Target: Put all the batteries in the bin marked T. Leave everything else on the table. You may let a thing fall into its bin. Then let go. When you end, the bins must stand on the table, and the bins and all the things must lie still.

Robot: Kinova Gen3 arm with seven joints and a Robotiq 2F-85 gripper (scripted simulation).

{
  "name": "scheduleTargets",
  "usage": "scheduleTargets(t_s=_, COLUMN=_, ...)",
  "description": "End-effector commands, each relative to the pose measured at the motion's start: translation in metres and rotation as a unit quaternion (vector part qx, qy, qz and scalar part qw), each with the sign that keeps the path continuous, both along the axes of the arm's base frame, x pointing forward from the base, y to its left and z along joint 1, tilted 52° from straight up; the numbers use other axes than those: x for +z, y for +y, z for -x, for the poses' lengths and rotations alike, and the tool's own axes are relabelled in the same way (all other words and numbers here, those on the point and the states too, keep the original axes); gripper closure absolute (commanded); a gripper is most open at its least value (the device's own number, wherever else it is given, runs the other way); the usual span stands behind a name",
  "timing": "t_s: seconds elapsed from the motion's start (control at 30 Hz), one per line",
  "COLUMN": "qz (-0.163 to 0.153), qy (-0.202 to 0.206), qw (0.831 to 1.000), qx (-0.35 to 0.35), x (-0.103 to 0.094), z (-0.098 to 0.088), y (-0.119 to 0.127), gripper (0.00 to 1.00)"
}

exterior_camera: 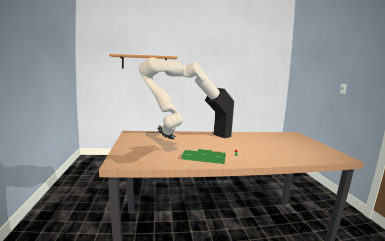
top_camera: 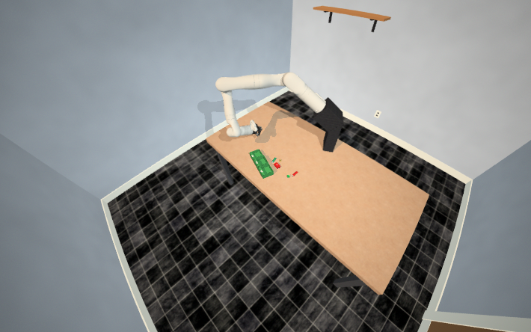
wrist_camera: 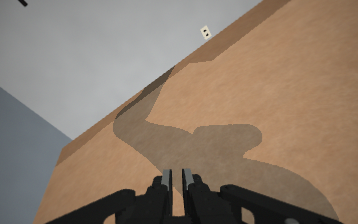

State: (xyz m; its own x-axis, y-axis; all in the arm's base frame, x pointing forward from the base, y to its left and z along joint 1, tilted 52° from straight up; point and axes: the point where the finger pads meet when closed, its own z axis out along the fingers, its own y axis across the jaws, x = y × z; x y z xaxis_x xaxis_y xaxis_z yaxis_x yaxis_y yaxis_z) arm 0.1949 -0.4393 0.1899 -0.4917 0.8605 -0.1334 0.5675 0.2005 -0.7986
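Observation:
My gripper (top_camera: 258, 131) (wrist_camera: 177, 181) is shut and empty, low over the far left part of the table, tilted. In the exterior view the arm's wrist partly hides it. Three joined green bins (top_camera: 261, 163) (exterior_camera: 203, 156) stand on the table, away from the gripper; their letters are too small to read. Beside them lie a red thing (top_camera: 277, 165), a small green thing (top_camera: 274, 160) and a tiny yellowish thing (top_camera: 280, 160). Further off lie a red elongated thing (top_camera: 295, 173) (exterior_camera: 236, 150) and a small green thing (top_camera: 288, 176) (exterior_camera: 236, 154). Which are batteries I cannot tell.
The table (top_camera: 342, 197) (exterior_camera: 277, 152) (wrist_camera: 305, 100) carries the black arm mount (top_camera: 333, 123) (exterior_camera: 224, 116) at its back edge. A wall shelf (top_camera: 352, 13) (exterior_camera: 143, 56) hangs high behind. The wrist view shows bare table, arm shadow and wall, with no bins or small things.

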Motion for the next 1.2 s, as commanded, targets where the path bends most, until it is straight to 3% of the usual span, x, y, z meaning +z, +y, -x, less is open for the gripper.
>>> scheduleTargets(t_s=0.0, qz=0.004, qy=0.005, qw=1.000, qx=0.030, x=-0.008, z=-0.021, y=0.014, gripper=0.91)
scheduleTargets(t_s=0.07, qz=0.004, qy=0.005, qw=1.000, qx=0.030, x=-0.009, z=-0.024, y=0.015, gripper=0.91)
scheduleTargets(t_s=0.17, qz=0.022, qy=0.000, qw=0.997, qx=0.068, x=-0.016, z=-0.045, y=0.026, gripper=0.91)
scheduleTargets(t_s=0.3, qz=0.022, qy=0.000, qw=0.997, qx=0.068, x=-0.017, z=-0.048, y=0.028, gripper=0.91)
scheduleTargets(t_s=0.4, qz=0.037, qy=-0.007, qw=0.994, qx=0.106, x=-0.025, z=-0.068, y=0.040, gripper=0.91)
scheduleTargets(t_s=0.47, qz=0.037, qy=-0.007, qw=0.994, qx=0.106, x=-0.026, z=-0.071, y=0.042, gripper=0.91)
scheduleTargets(t_s=0.73, qz=0.061, qy=-0.024, qw=0.981, qx=0.182, x=-0.041, z=-0.110, y=0.074, gripper=0.91)
scheduleTargets(t_s=0.87, qz=0.061, qy=-0.025, qw=0.981, qx=0.182, x=-0.042, z=-0.113, y=0.077, gripper=0.91)
scheduleTargets(t_s=1.17, qz=0.075, qy=-0.047, qw=0.963, qx=0.255, x=-0.058, z=-0.148, y=0.118, gripper=0.91)
